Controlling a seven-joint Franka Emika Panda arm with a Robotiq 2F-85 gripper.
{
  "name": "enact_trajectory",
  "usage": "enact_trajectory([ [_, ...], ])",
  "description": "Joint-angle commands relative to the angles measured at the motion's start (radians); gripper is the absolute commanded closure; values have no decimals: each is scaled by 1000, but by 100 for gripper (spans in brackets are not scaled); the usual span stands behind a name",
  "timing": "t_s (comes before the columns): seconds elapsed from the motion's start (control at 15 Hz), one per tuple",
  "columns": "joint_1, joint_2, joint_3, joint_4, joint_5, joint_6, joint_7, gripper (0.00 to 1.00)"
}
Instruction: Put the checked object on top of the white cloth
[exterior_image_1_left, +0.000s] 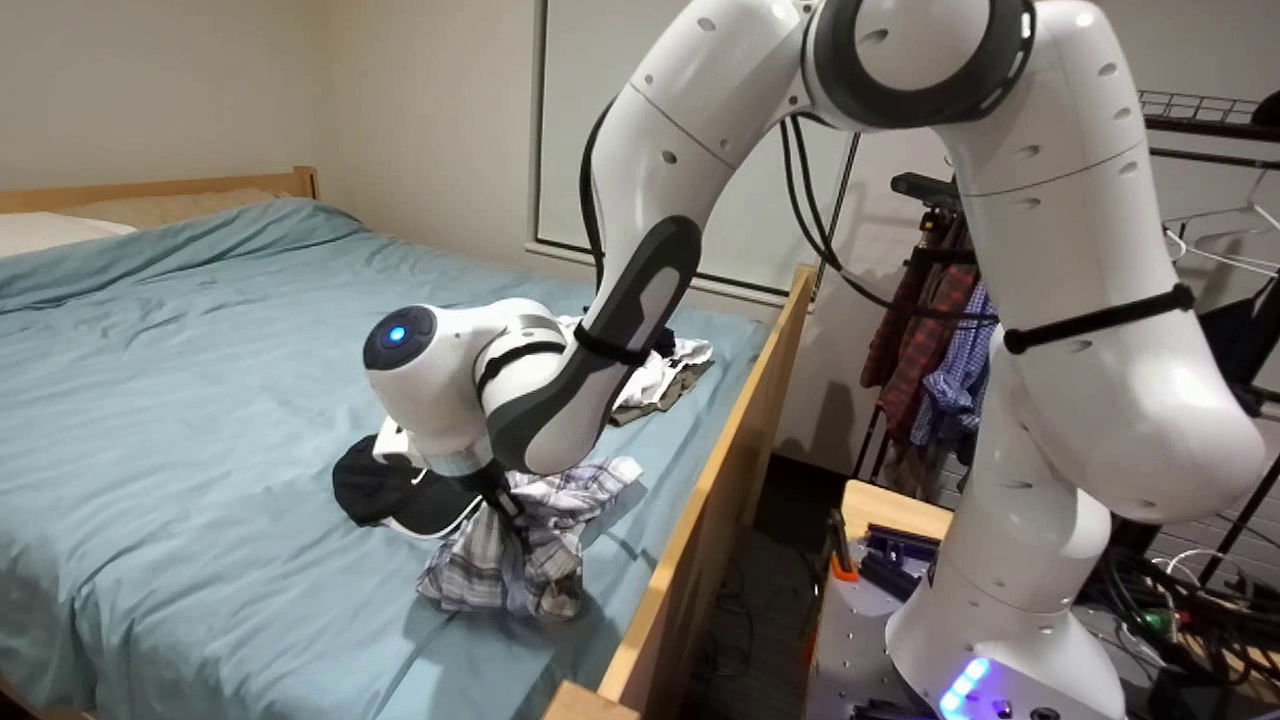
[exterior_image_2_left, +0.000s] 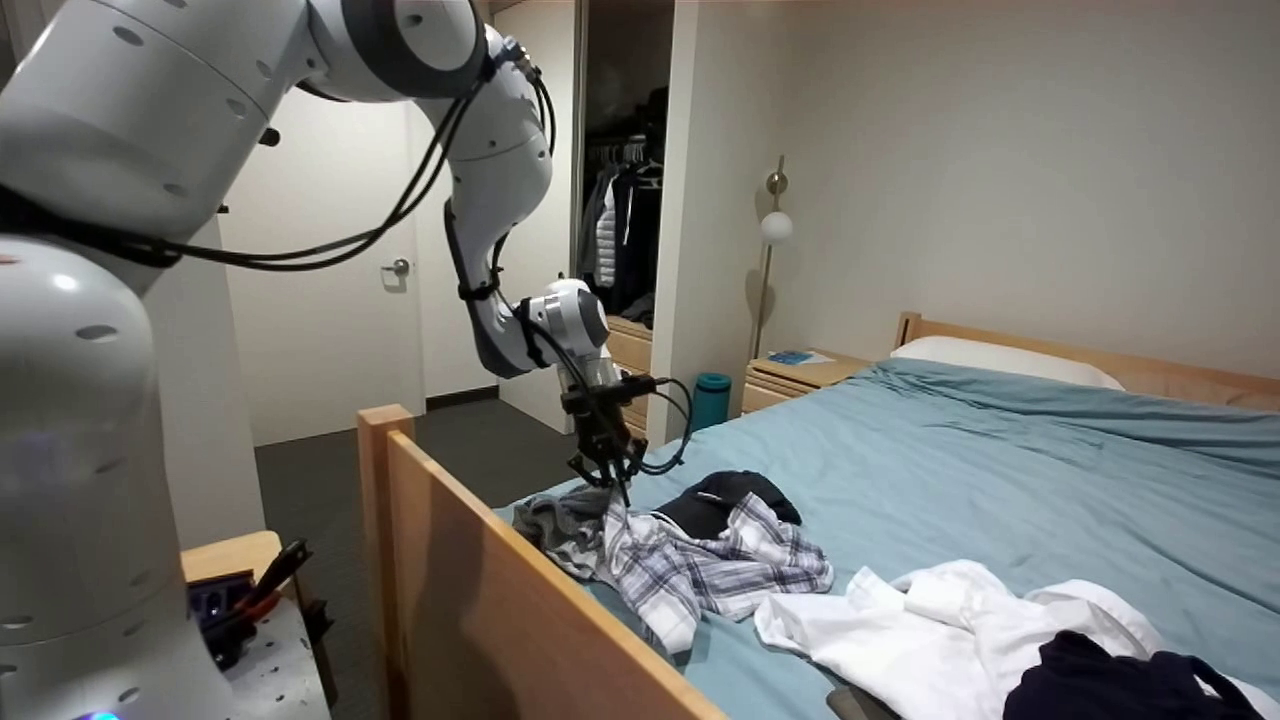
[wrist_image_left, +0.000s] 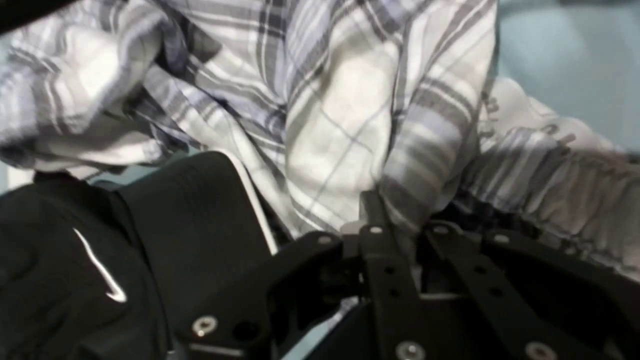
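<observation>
Pinching the checked garment (wrist_image_left: 340, 120) just beside the black cap (wrist_image_left: 125, 250)

Holding the claw (wrist_image_left: 406, 225) nearly closed beside the cap, with a narrow fold of the checked garment caught between the fingertips (wrist_image_left: 371, 212). Seeing that pinch clearly only in the wrist view; making out just dark fingers against the fabric, near the cap, in both exterior views. Finding the rest of the checked garment crumpled against the cap, between the cap and the wooden footboard (exterior_image_1_left: 750, 430).

Showing in the wrist view alone a gathered, striped band (wrist_image_left: 560, 180) across the claw from the cap, next to pale fabric (wrist_image_left: 515, 105) with dark marks too blurred to read. Cannot tell whether part of the checked garment.

Picking out a white swoosh (wrist_image_left: 113, 291) on the cap in the wrist view, and on the cap (exterior_image_1_left: 400, 495) in an exterior view; getting only a plain black shape for the cap (exterior_image_2_left: 715, 505) in an exterior view.

Meeting the white cloth (exterior_image_2_left: 930, 620) only in the exterior views, farther from the cap than the checked garment. Lying broad and rumpled under a navy cloth (exterior_image_2_left: 1120, 680) and over olive cloth (exterior_image_2_left: 858, 706) in an exterior view; losing part of the white cloth (exterior_image_1_left: 652, 380) behind the arm (exterior_image_1_left: 650, 190) in an exterior view.

Spotting hanging plaid shirts (exterior_image_1_left: 925, 350) well beyond the cap in an exterior view, likewise a round-globed lamp (exterior_image_2_left: 776, 228) in an exterior view.
</observation>
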Motion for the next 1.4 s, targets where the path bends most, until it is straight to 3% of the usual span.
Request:
enact_trajectory([
  [0.0,-27,-76,-11,-32,43,-45,41,96],
  [0.13,-36,-87,-16,-26,70,-71,39,91],
  [0.67,-73,-199,-71,41,196,-161,150,92],
  [1.0,-146,-211,-140,297,306,-312,136,92],
  [1.2,-163,-214,-170,407,332,-386,209,93],
  [1.27,-147,-217,-177,405,300,-389,284,67],
  [1.33,-135,-219,-176,397,270,-397,297,68],
])
